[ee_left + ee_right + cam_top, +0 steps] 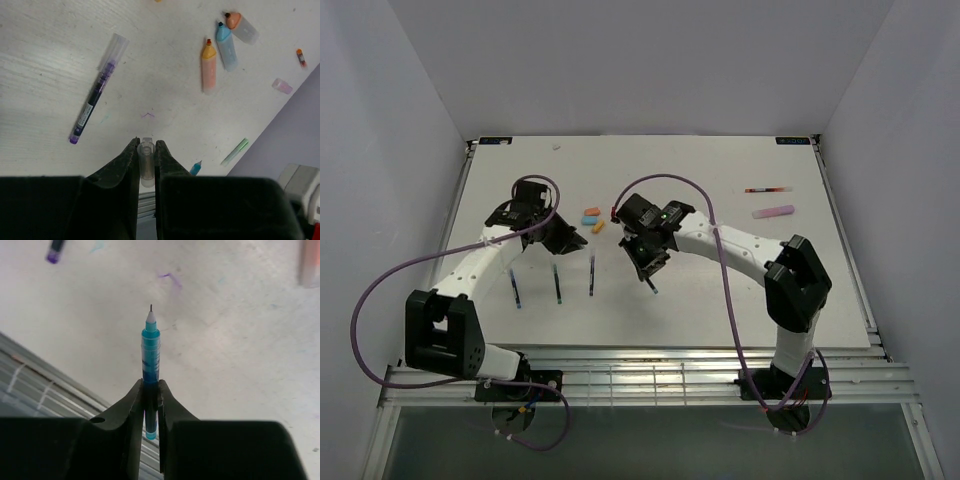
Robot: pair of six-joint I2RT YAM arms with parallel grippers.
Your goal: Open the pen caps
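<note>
Left wrist view gives us the left gripper (146,145) clamped on a clear cap (146,167), a see-through tube pinched between the two black fingers, its far end poking just past the fingertips. Ahead of the fingertips and to the left a purple pen (92,105) lies on the white table (40,60), with a second clear cap (114,47) seated on its far end. Ahead and to the right we see an orange highlighter (208,70) and a blue highlighter (227,47) lying side by side, both with bare tips. Just beyond the blue one is a stubby piece with an orange head (241,27); whether the two touch we cannot tell. Further right a pale pink cap (281,86) lies alone, and nearer the right finger a thin green pen (235,152) lies slantwise.

In the right wrist view the right gripper (150,385) is closed tight on the barrel of a blue pen (150,347). That pen is uncapped, and its fine nib points straight away from the fingers over the table; we cannot tell whether the nib touches the surface.

From the top external view the two grippers sit near each other, apart, the cap in one and the bare pen in the other. On the base side of the left gripper three dark pens (557,285) lie in a row. Well off to the right of the right gripper lie a purple highlighter (773,212) and, beyond it, a thin red-and-dark pen (768,189)
</note>
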